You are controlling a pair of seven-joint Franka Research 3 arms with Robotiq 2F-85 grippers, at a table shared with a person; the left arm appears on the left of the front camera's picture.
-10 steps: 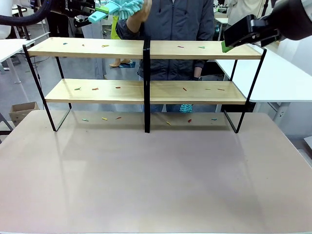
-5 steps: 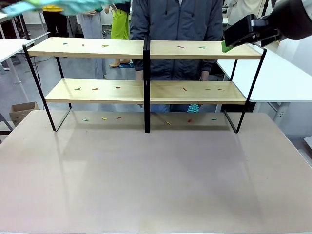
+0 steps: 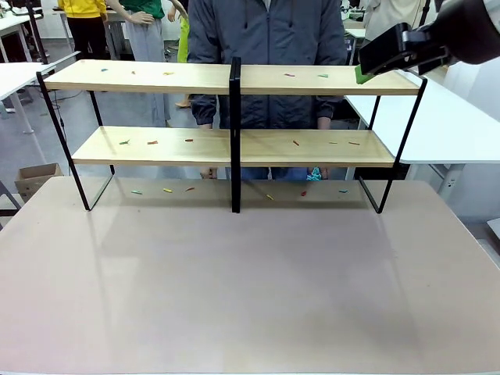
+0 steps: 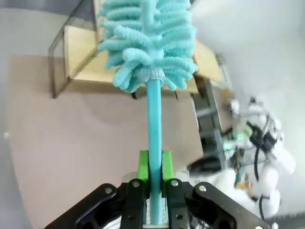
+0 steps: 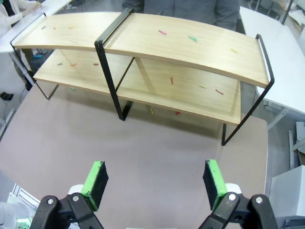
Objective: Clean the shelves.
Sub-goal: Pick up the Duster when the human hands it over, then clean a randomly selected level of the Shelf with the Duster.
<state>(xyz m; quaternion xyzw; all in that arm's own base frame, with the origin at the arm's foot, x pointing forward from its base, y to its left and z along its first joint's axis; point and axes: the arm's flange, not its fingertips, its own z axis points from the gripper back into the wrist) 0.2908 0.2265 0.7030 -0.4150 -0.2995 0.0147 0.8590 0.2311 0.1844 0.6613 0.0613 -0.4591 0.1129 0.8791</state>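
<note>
Two claws: left claw (image 4: 152, 183) and right claw (image 5: 153, 183), each rising from the bottom edge of its own wrist view.
Left state: green pads (image 4: 142, 164) clamped on the teal handle of a duster (image 4: 148, 43). The handle runs straight up the frame centre and the fluffy teal head sits at top centre.
Right state: pads wide apart with nothing between them. In the front view this claw sits at upper right of the frame, level with the right end of the top board.
Work surface: bench (image 3: 250, 289) with a pale pink-grey top, across the lower half of the front view. Its near part is bare.
Debris, low: scraps (image 3: 166, 190), small coloured bits in a loose row on the bench under the lower board, mid-frame.
Task item: shelves (image 3: 156, 78) stand upright on the far part of the bench, spanning the middle of the front view. They are two light wooden boards in a thin black frame with a black centre post.
Debris, boards: more small coloured bits lie scattered on both boards, on either side of the post.
Behind: person (image 3: 269, 47) in a dark zipped jacket, standing just beyond the shelves at upper centre.
Sides: white tables (image 3: 437, 117) at right and at the left edge.
Floor: cardboard box (image 3: 35, 178) at the left edge, beyond the bench corner.
</note>
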